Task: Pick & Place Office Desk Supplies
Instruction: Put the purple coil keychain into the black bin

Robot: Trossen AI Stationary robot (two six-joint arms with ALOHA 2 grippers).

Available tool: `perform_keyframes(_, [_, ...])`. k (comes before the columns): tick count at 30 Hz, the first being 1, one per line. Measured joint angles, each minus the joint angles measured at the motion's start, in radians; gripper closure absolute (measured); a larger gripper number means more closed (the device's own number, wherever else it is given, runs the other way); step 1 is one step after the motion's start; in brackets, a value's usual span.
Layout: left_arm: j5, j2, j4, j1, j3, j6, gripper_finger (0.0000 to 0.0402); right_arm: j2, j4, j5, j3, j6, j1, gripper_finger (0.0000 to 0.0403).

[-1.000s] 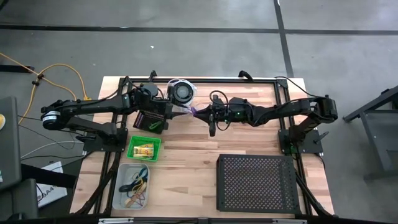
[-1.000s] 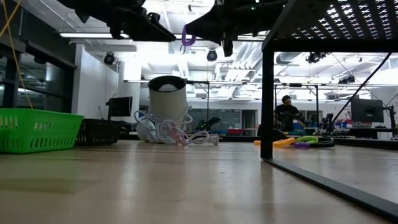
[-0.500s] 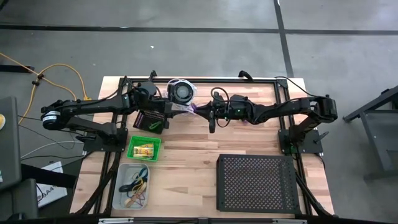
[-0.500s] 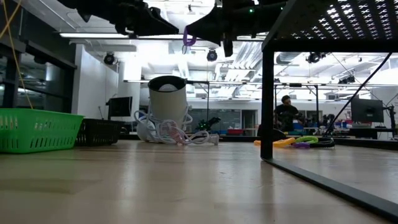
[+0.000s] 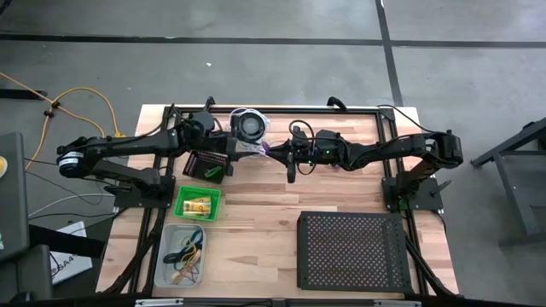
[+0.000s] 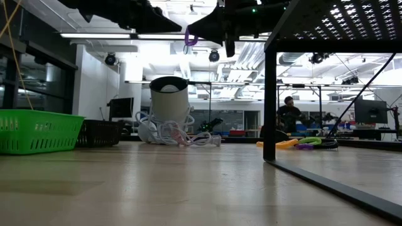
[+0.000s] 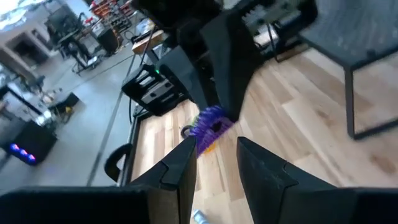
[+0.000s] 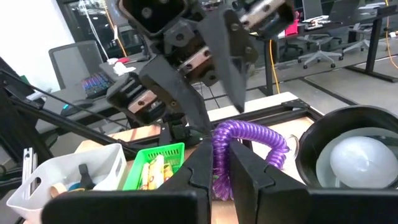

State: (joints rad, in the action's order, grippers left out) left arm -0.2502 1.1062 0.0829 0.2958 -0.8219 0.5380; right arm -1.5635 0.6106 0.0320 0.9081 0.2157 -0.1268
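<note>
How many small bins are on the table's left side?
3. A dark bin sits under the left arm, a green bin holding yellow packets lies nearer the front, and a clear bin with rubber bands is at the front edge.

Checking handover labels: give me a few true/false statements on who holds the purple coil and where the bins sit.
1. The right gripper is shut on the purple coil. True.
2. The left gripper is clamped on the coil. False: its fingers stand open around it.
3. The coil lies on the table. False: it is held in the air.
4. The green bin holds yellow packets. True.
</note>
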Motion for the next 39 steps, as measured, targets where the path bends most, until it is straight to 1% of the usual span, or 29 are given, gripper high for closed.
perform_keyframes(4, [0.053,0.029,0.040,0.000,-0.001,-0.091,0.0293,0.000,0.008,0.018,0.000,0.000,0.000,0.0378])
perform_keyframes(8, [0.083,0.083,0.077,-0.001,0.000,-0.101,0.0293,0.000,0.014,0.019,0.000,0.000,0.000,0.0378])
perform_keyframes(13, [0.148,0.141,0.136,-0.013,0.000,-0.110,0.0293,0.000,0.012,0.017,0.000,0.000,0.000,0.0378])
perform_keyframes(19, [0.156,0.140,0.169,-0.035,0.000,-0.099,0.0293,0.000,-0.015,-0.029,0.000,-0.001,0.000,0.0378])
perform_keyframes(24, [0.164,0.139,0.181,-0.046,0.001,-0.090,0.0293,0.002,-0.022,-0.031,0.000,-0.002,0.000,0.0378])
perform_keyframes(30, [0.216,0.139,0.204,-0.046,0.001,-0.092,0.0293,0.002,-0.030,-0.033,0.001,0.028,0.012,0.0378])
perform_keyframes(34, [0.220,0.138,0.227,-0.046,0.001,-0.117,0.0293,0.001,-0.030,-0.026,0.000,0.050,0.018,0.0378])
perform_keyframes(39, [0.225,0.138,0.240,-0.060,0.001,-0.103,0.0293,0.001,-0.030,-0.029,0.000,0.050,0.018,0.0378])
